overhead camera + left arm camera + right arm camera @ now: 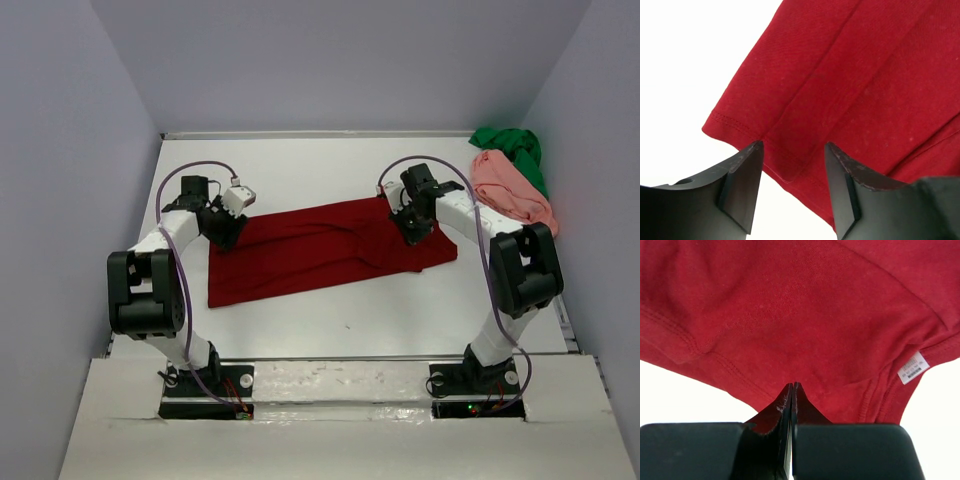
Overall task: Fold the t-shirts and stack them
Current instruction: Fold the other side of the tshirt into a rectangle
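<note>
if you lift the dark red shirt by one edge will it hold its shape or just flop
Probably floppy: the dark red t-shirt lies flat with soft creases, so it should sag from wherever it is pinched. It is likely light and easy to grip too, since the wrist views show a thin matte knit.

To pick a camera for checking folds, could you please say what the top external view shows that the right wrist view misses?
Only top external: the salmon pink cloth t-shirt and bright green cloth t-shirt bunched far right. Only right wrist: a small white label. Both: the dark red cloth t-shirt and the shut right end effector at its edge.
</note>
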Controlling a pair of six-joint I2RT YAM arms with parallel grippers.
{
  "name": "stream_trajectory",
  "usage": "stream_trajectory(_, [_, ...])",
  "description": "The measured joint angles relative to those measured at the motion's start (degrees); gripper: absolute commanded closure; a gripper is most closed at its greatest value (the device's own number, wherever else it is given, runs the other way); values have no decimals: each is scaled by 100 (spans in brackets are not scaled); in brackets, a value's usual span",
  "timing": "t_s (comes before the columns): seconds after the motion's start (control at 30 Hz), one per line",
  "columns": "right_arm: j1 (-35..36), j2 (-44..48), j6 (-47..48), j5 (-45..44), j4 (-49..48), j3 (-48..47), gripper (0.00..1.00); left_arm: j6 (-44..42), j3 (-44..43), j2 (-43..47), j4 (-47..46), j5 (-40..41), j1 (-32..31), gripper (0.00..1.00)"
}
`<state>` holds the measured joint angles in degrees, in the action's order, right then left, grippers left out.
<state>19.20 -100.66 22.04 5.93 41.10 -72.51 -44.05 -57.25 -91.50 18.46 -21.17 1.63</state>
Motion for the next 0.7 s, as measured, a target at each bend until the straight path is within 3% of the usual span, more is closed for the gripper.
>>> stream_trajectory(0.17, [0, -114, 2, -17, 0, 0, 100, -127, -122, -249, 83, -52, 122, 52])
stream_trajectory(0.53, [0, -116, 20, -79, 0, -7, 100, -238, -376, -800, 144, -61, 376, 53])
stream_trajectory(0.7, [-9, -219, 20, -114, -2, -11, 100, -332, -376, -817, 170, -74, 374, 66])
